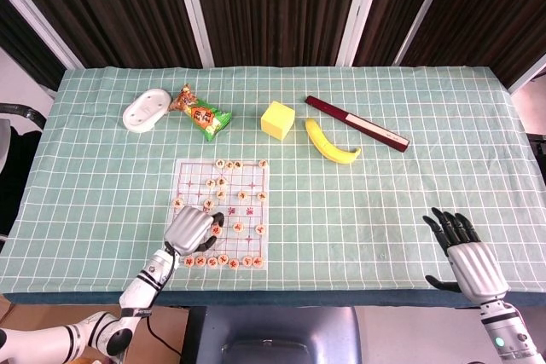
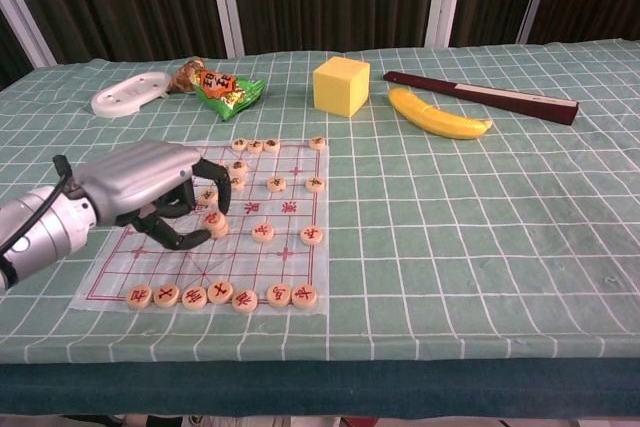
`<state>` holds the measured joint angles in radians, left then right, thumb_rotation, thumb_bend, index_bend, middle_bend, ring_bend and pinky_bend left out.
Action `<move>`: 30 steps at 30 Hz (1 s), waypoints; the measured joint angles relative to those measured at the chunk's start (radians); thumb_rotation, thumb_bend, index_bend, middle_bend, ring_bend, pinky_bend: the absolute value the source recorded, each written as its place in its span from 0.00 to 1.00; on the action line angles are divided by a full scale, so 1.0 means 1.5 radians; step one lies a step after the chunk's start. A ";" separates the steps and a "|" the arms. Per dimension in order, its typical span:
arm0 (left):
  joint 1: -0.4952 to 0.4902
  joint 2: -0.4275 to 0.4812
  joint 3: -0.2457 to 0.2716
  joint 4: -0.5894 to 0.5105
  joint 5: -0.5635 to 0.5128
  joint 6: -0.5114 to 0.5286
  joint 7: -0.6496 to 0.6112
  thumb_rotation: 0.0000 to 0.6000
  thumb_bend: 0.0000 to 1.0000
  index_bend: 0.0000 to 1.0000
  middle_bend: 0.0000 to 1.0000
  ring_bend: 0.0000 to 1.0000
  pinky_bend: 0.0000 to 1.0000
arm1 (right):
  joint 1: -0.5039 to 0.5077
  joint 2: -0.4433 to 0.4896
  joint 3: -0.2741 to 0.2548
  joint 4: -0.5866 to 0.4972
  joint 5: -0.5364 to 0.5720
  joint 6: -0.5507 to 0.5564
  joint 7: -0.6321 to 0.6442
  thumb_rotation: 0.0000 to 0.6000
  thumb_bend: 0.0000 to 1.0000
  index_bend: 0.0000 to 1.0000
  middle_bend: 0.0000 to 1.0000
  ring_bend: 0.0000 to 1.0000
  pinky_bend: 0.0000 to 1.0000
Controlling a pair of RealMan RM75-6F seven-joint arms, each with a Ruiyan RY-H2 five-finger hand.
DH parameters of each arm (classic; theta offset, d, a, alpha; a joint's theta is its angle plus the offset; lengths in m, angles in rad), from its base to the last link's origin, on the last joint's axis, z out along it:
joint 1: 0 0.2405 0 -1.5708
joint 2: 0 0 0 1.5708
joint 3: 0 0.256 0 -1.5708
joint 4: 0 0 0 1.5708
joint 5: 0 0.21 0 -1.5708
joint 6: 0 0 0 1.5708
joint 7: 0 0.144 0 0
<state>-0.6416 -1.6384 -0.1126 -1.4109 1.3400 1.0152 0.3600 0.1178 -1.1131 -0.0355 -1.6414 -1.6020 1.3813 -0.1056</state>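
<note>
Head view: the worktop (image 1: pixel 358 202) carries a chess board (image 1: pixel 223 210) at seven o'clock from the yellow cube (image 1: pixel 277 118). The left hand (image 1: pixel 193 229) hovers over its near-left part, fingers (image 2: pixel 200 209) curled around a chess piece (image 2: pixel 214 222). The right hand (image 1: pixel 466 253) rests at four o'clock, fingers spread, holding nothing

- Bright, even light from overhead, colours crisp.
- Soft, short shadows under the banana (image 2: pixel 438 115) and yellow block (image 2: pixel 340 85).
- Sharp focus; table edges bow slightly in the head view.
</note>
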 measured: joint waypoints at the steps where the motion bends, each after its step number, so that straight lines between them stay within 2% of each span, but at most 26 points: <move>1: -0.002 0.002 -0.005 -0.002 0.000 0.003 -0.001 1.00 0.36 0.56 1.00 1.00 1.00 | 0.000 0.000 0.000 0.000 0.001 0.000 0.000 1.00 0.19 0.00 0.00 0.00 0.00; 6: -0.019 0.004 -0.042 -0.003 -0.018 0.006 -0.005 1.00 0.37 0.56 1.00 1.00 1.00 | 0.001 0.001 0.002 0.001 0.004 -0.001 0.002 1.00 0.19 0.00 0.00 0.00 0.00; 10: -0.032 -0.004 -0.056 0.017 -0.030 -0.001 -0.001 1.00 0.36 0.56 1.00 1.00 1.00 | 0.001 0.000 0.002 0.001 0.005 -0.003 0.001 1.00 0.19 0.00 0.00 0.00 0.00; 13: -0.049 -0.024 -0.071 0.056 -0.052 -0.016 0.003 1.00 0.37 0.56 1.00 1.00 1.00 | 0.003 0.000 0.003 0.001 0.009 -0.009 0.000 1.00 0.19 0.00 0.00 0.00 0.00; 20: -0.099 -0.096 -0.113 0.201 -0.101 -0.042 -0.006 1.00 0.37 0.56 1.00 1.00 1.00 | 0.005 0.001 0.008 0.002 0.017 -0.010 0.006 1.00 0.19 0.00 0.00 0.00 0.00; 26: -0.126 -0.135 -0.124 0.281 -0.122 -0.064 -0.026 1.00 0.37 0.56 1.00 1.00 1.00 | 0.008 0.001 0.008 0.002 0.019 -0.015 0.005 1.00 0.19 0.00 0.00 0.00 0.00; 30: -0.137 -0.150 -0.122 0.309 -0.129 -0.078 -0.031 1.00 0.37 0.55 1.00 1.00 1.00 | 0.008 0.001 0.008 0.002 0.021 -0.016 0.005 1.00 0.19 0.00 0.00 0.00 0.00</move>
<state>-0.8465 -1.8639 -0.2958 -0.9472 1.1467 0.8981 0.3140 0.1298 -1.1115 -0.0238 -1.6388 -1.5710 1.3578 -0.0975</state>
